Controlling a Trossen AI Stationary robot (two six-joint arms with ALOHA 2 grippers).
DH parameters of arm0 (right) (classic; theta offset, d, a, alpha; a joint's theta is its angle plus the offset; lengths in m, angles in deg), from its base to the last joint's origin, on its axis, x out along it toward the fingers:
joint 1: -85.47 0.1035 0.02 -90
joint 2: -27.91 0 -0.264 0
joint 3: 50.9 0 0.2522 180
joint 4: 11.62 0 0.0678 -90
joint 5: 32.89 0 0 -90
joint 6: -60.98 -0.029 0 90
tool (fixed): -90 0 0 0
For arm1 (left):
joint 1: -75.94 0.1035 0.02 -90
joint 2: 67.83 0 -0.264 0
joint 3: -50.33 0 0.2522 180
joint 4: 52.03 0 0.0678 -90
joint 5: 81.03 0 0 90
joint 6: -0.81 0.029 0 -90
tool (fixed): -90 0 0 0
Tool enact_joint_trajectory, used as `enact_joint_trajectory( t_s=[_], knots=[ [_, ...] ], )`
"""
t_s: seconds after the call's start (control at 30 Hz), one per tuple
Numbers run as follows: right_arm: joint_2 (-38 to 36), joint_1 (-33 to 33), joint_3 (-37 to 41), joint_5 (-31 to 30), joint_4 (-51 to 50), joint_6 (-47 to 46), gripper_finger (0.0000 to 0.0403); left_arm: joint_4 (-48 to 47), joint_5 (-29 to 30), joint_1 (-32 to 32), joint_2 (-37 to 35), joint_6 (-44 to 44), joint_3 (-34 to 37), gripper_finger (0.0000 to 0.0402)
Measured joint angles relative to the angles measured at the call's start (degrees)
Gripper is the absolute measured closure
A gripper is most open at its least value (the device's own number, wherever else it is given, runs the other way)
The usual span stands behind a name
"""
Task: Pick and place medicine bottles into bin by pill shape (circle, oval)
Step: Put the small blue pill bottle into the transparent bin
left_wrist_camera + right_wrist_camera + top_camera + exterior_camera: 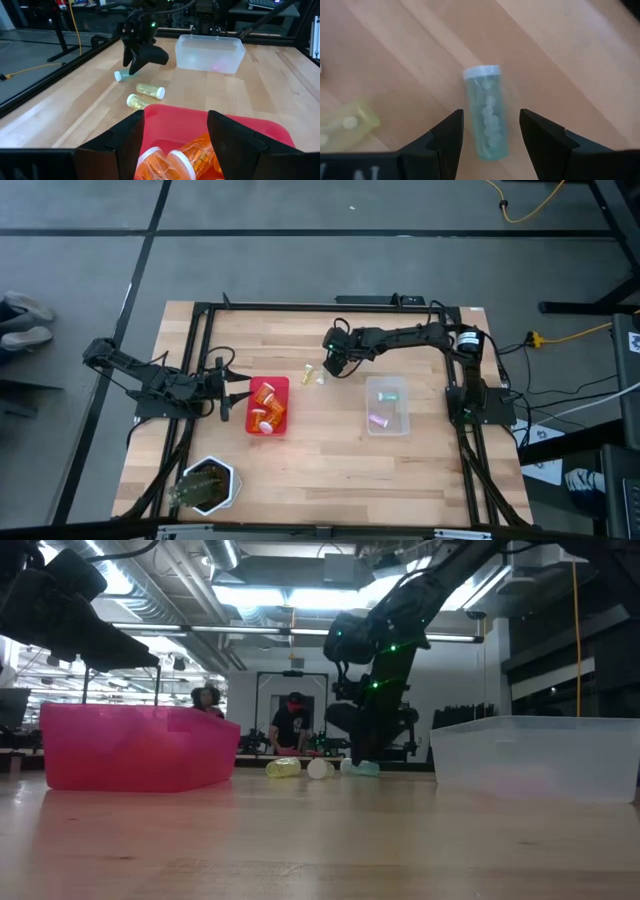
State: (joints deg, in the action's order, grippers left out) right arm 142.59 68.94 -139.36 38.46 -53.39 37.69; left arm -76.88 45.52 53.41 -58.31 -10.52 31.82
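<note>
A teal vial (487, 119) with a pale cap lies on its side on the wood. My right gripper (491, 131) is open, with one finger on either side of the vial and a gap showing on both sides. In the high view it hangs over the table's far middle (334, 363). Two yellow-green vials (150, 90) (136, 101) lie next to the teal one. My left gripper (175, 134) is open and empty at the left rim of the red bin (281, 387), which holds several orange bottles (265, 406). The clear bin (403, 422) holds a teal vial (388, 394) and a pink vial (378, 419).
A white hexagonal pot (208, 485) with dark contents stands at the near left corner. A black frame (300, 308) runs round the table. Bare wood lies between the two bins and along the near edge. People stand in the room behind the table (290, 720).
</note>
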Motion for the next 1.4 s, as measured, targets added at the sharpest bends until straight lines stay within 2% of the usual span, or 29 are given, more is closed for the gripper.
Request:
enact_joint_trajectory(
  t_s=[0.43, 0.93, 1.23, 1.4],
  knots=[
    [2.3, -0.3, 0.0, 0.7, 0.7, -0.5, 0.0209, 0.0, 0.0, 0.0, 0.0, 0.1, 0.0, 0.019],
    [2.4, -0.2, 0.0, 0.4, 1.7, -4.9, 0.026, 0.0, 0.0, 0.0, 0.0, 0.0, 0.0, 0.019],
    [2.4, 0.0, 0.0, 0.0, 1.7, 0.1, 0.0307, 0.0, 0.0, 0.0, 0.0, 0.0, 0.0, 0.019],
    [2.6, 1.5, -2.4, -2.0, -3.5, 1.4, 0.0319, 0.0, 0.0, 0.0, 0.0, -0.1, 0.0, 0.019]
  ],
)
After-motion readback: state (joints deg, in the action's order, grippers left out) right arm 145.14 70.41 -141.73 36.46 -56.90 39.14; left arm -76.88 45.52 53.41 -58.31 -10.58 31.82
